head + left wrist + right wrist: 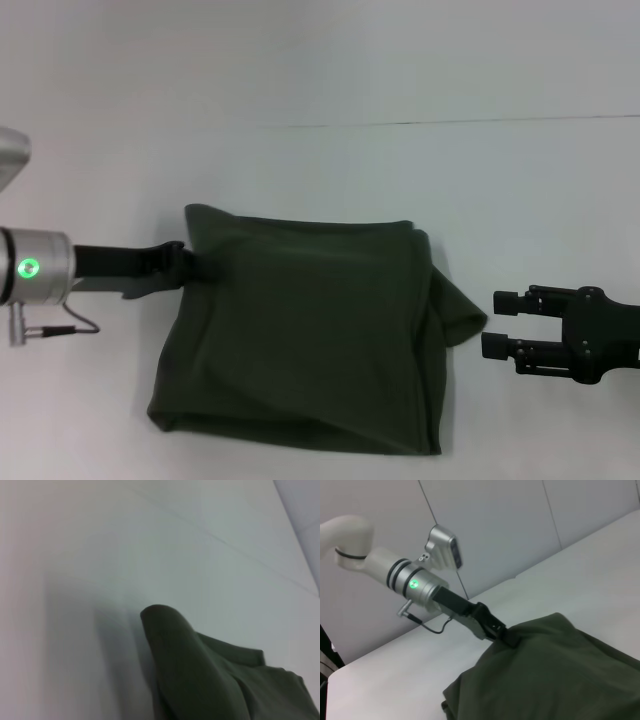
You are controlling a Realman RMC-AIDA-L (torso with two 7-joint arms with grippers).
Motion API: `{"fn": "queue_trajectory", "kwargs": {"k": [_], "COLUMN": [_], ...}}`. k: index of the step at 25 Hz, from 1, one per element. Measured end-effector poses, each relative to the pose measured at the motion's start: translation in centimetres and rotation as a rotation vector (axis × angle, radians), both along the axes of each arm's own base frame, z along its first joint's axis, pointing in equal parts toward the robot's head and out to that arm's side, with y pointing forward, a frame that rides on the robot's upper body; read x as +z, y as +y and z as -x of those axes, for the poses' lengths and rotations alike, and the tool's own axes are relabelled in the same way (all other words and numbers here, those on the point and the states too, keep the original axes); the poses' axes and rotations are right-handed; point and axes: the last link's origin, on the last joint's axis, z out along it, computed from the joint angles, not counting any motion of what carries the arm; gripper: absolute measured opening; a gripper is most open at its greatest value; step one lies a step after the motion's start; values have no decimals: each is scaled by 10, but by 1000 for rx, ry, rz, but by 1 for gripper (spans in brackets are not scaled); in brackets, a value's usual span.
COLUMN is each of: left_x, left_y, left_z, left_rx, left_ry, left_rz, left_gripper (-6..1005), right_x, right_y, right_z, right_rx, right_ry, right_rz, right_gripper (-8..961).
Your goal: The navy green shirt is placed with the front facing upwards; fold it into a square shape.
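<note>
The navy green shirt [310,330] is plain dark olive on a white table [300,80]; both end effectors are black.

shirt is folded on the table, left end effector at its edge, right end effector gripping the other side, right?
Not quite: the right end effector is not gripping the shirt. The head view shows it open and apart from the cloth, off the shirt's right side. The left end effector is at the shirt's left edge, as you said.
</note>
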Motion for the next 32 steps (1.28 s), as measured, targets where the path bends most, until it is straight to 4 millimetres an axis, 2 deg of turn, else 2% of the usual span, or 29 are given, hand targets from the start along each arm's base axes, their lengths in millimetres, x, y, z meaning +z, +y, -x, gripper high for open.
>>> {"fn": "queue_trajectory", "kwargs": {"k": [9, 14, 16, 22, 25, 30, 32], "left_x": [1, 11, 12, 36, 40, 34, 32], "left_y": [-14, -15, -16, -26, -40, -74, -82], "left_z": [8, 13, 13, 13, 5, -13, -12], "left_rx": [0, -53, -71, -266, -462, -859, -944], "left_ry": [-32, -13, -11, 38, 60, 32, 45], "left_rz": [30, -27, -40, -132, -124, -111, -122], "left_gripper": [83, 111, 186, 423, 551, 779, 805], "right_x": [0, -2, -3, -5, -8, -19, -23], "right_y": [2, 3, 3, 5, 5, 2, -1], "right_z": [2, 3, 4, 7, 11, 18, 18], "right_rx": [6, 12, 18, 51, 90, 164, 185], "right_ry": [-2, -3, -3, -1, 1, 7, 11], "right_rz": [-4, -3, -4, -22, -37, -60, -66], "right_gripper": [749, 749, 749, 748, 749, 749, 749]}}
